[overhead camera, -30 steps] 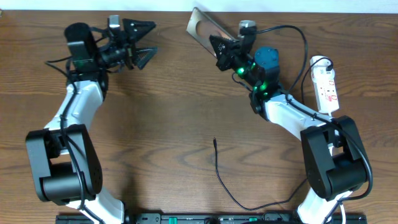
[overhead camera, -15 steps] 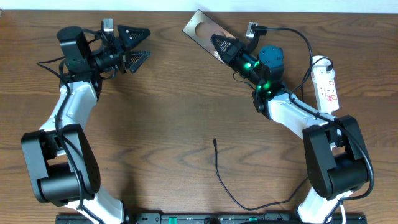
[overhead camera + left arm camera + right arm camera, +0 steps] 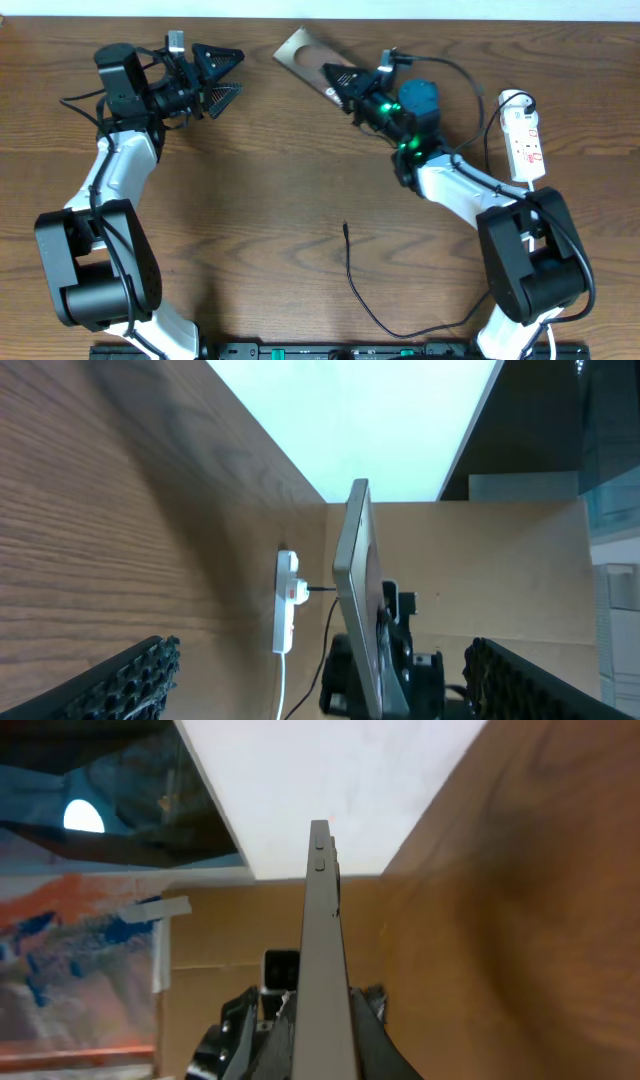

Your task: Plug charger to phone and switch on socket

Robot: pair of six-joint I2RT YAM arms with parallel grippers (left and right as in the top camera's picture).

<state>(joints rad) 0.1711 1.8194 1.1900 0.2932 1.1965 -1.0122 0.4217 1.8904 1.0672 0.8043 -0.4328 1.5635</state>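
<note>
the right end effector was clenched on the phone, gripping one short end while the rest of the slab stuck out past its fingertips, toward the far edge of the tabletop. in the right wrist view the phone showed edge-on, running straight ahead from between the fingers (two small side buttons were visible on the thin edge). the left end effector was released, its jaws spread wide with nothing between them. it faced the phone, which sat ahead of its fingertips with a gap between. the socket lay well behind the right end effector, beside that arm. the charger lay loose on the tabletop, its connector tip well apart from both end effectors and nearer the arm bases.
</note>
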